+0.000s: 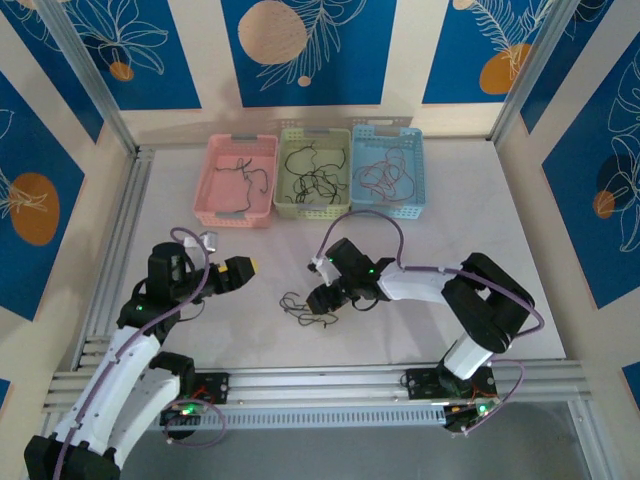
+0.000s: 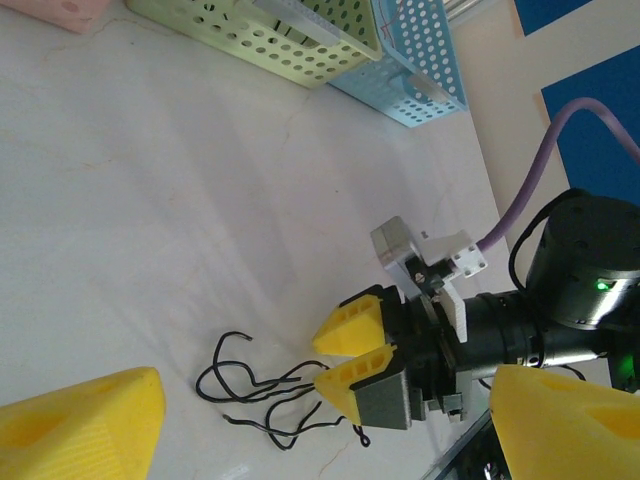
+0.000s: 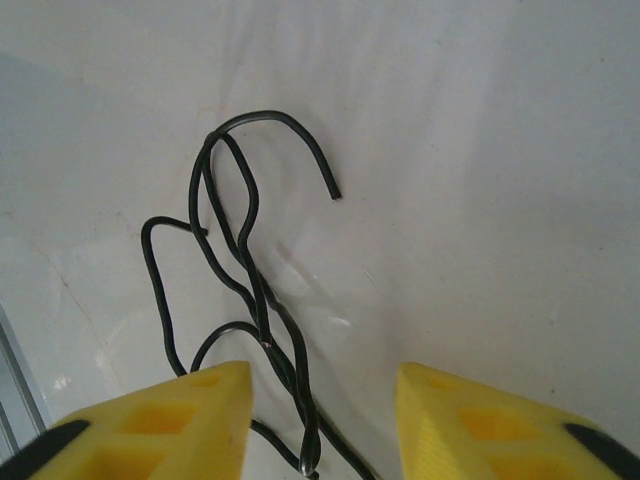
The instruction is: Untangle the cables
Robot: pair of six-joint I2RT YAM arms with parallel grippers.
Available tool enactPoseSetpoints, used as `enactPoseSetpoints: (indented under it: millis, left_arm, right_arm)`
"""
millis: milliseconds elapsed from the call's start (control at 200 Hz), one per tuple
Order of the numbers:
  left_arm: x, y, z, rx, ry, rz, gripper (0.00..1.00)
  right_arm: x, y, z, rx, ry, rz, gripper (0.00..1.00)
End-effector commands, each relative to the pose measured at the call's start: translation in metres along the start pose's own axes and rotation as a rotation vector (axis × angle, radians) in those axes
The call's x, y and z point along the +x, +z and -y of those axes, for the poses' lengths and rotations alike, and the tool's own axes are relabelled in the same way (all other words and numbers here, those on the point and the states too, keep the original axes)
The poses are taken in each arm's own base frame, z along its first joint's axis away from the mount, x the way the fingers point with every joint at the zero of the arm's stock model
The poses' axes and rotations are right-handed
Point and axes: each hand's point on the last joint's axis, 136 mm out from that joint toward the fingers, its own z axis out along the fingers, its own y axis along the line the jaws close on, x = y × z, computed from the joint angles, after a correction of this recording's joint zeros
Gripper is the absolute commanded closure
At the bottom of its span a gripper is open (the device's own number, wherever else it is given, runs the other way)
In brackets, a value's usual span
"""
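While the right gripper is straddling strands of the black cable tangle with fingers apart, not clamped, the tangle is lying on the worktop just below centre of the top view; the left gripper is hovering to its left, fingers wide apart, holding nothing.

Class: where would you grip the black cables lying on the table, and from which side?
Probably best at the twisted stretch of the black cables, where strands run together, coming from above with jaws astride it: they lie flat on the table.
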Motion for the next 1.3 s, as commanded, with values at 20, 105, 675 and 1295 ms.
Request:
enactPoseSetpoints:
  millis: [20, 105, 675, 1295]
  left_arm:
    - [0.007, 0.001, 0.002, 0.02, -0.009, -0.026, 0.16]
    - [0.008, 0.001, 0.002, 0.021, -0.01, -0.027, 0.16]
    - [-0.009, -0.013, 0.06, 0.227, -0.001, -0.048, 0.16]
    - [0.029, 0.004, 0.096, 0.135, 0.302, -0.41, 0.22]
  right_arm:
    - [-0.01, 0.001, -0.015, -0.053, -0.034, 0.01, 0.64]
    - [-0.008, 0.002, -0.017, -0.057, -0.04, 0.004, 0.69]
    - [-0.064, -0.108, -0.077, -0.007, -0.648, 0.438, 1.0]
    - [-0.05, -0.13, -0.121, -0.067, -0.877, 0.461, 1.0]
